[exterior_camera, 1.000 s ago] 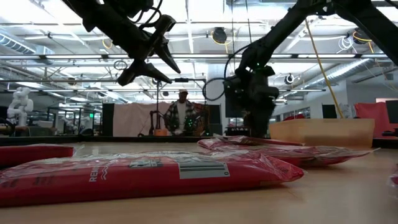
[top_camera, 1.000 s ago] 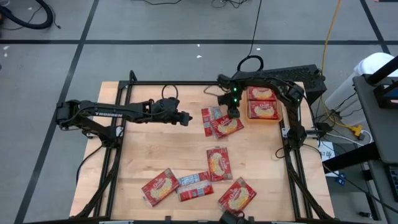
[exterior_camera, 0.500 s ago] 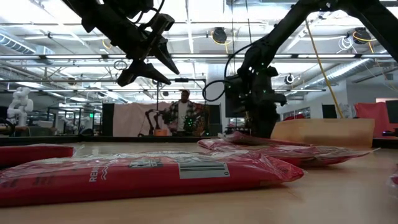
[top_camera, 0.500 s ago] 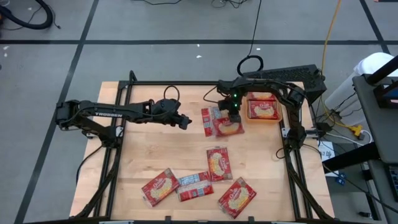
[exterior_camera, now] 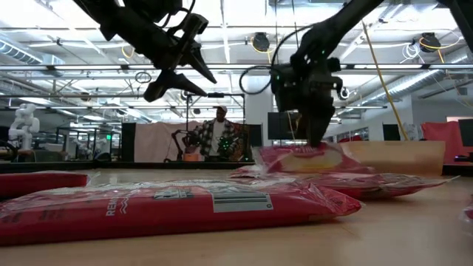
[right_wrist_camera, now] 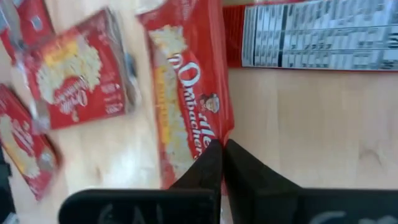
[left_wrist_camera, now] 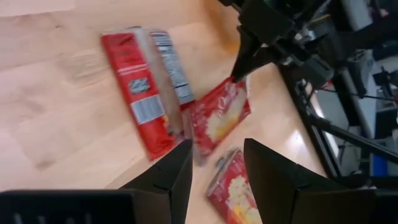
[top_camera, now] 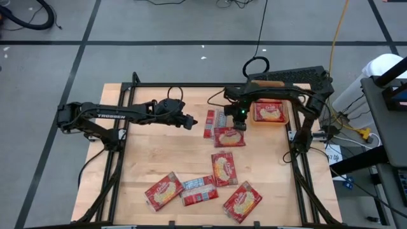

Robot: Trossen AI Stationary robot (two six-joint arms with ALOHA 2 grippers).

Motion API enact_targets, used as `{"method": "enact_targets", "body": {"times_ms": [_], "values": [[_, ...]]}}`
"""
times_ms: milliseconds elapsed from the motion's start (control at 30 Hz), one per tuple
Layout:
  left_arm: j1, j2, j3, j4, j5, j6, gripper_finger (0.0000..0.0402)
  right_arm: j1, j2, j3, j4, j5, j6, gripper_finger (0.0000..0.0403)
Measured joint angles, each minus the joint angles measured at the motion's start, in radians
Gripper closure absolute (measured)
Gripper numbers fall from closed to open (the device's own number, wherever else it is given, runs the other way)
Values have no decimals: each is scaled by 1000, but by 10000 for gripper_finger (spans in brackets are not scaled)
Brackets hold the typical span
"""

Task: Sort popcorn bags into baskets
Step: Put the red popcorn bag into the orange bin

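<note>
Now the right gripper (top_camera: 240,123) has a popcorn bag (top_camera: 229,136) pinched by its edge and has raised it: a second ago that bag lay on the table beside a face-down bag (top_camera: 212,123), with the gripper pressing down on it, and in the low view it now hangs clear of the bags lying below, tilted, with the fingers (exterior_camera: 316,125) closed together on its upper rim. From the right wrist view the two dark fingers meet on the red bag's edge, so the grasp looks made, though thin; a hold on one edge could let the flat bag swing or slip on the way. The basket (top_camera: 270,111) sits just to the right of the gripper by the table's far right edge and already holds bags, but I judge the next move is a release back onto the table in front of it. The left gripper (top_camera: 189,122) hovers above the table left of the face-down bag, its fingers spread apart and holding nothing. Four more bags (top_camera: 222,167) lie nearer the front, still to be sorted
</note>
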Motion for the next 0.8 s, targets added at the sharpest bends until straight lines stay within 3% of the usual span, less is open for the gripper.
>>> {"method": "enact_targets", "body": {"times_ms": [200,533,667,800], "values": [[-13,30,0,42,7,74,219,30,-91,0,41,3,122,403],[-14,194,-1,240,-9,359,104,97,-164,1,110,55,240,403],[11,299,-1,338,57,453,103,124,-164,1,118,75,241,403],[28,400,-2,453,156,508,139,141,-164,1,142,85,250,403]]}}
